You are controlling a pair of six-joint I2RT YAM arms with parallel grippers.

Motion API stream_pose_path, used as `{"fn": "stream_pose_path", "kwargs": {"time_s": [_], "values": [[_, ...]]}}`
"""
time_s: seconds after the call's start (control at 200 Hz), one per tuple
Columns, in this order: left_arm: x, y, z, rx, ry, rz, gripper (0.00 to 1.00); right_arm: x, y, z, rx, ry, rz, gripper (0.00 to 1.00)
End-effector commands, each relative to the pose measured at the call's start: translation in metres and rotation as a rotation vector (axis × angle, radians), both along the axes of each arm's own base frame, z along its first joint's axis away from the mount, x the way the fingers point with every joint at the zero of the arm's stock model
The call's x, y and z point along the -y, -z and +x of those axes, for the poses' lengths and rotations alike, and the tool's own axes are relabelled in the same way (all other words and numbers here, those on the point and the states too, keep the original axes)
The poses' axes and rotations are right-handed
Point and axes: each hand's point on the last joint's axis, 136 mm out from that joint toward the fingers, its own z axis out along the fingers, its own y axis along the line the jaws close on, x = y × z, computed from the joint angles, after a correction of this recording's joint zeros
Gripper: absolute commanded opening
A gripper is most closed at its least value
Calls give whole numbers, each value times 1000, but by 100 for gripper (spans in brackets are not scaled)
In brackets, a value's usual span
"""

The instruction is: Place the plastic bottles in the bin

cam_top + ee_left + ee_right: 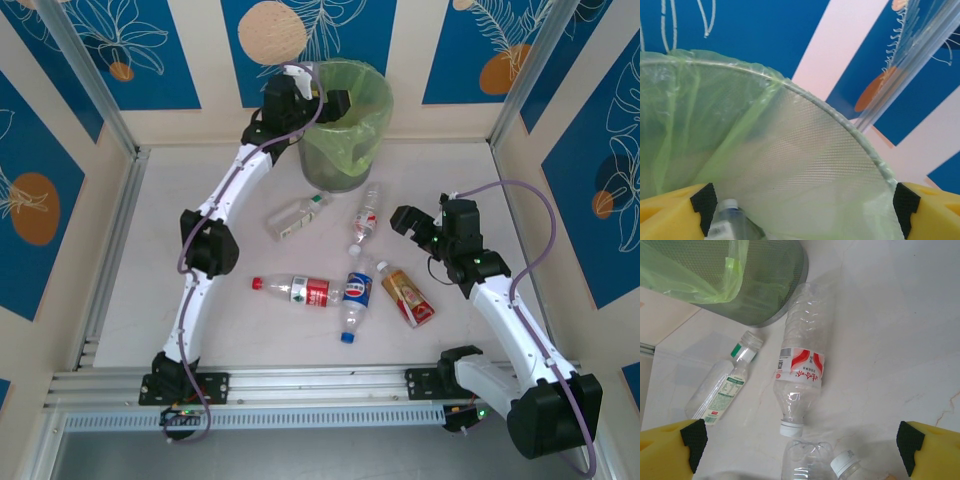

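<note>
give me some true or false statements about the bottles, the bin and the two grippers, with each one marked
1. The red-capped bottle lies on its side on the table. True.
2. The bin is tipped over. False: it stands upright, with its green bag open at the top.
3. The left gripper is over the bin's mouth with its jaws open. True.
4. The right gripper is shut on the blue-label bottle. False: it is open and holds nothing.
5. The green-capped bottle stands upright. False: it lies on its side near the bin.
</note>
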Motion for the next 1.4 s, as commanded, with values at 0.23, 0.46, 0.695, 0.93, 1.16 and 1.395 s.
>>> {"fn": "stream_pose_path", "kwargs": {"time_s": [0.23,0.46,0.695,0.93,1.16,1.395], "values": [[-6,-75,-68,-19,129,-49,100,10,18,-5,-49,23,-58,99],[-29,-58,-99,-24,83,-3,100,15,39,-17,-144,16,-109,100],[-54,-17,-128,-83,23,51,100,20,60,-35,-244,20,-135,99],[-82,17,-150,-125,-59,98,100,28,85,-73,-414,32,-159,99],[-99,46,-163,-161,-120,121,100,4,98,-107,-477,-158,-140,99],[-106,58,-163,-190,-141,126,100,0,114,-108,-550,-184,-243,99]]}}
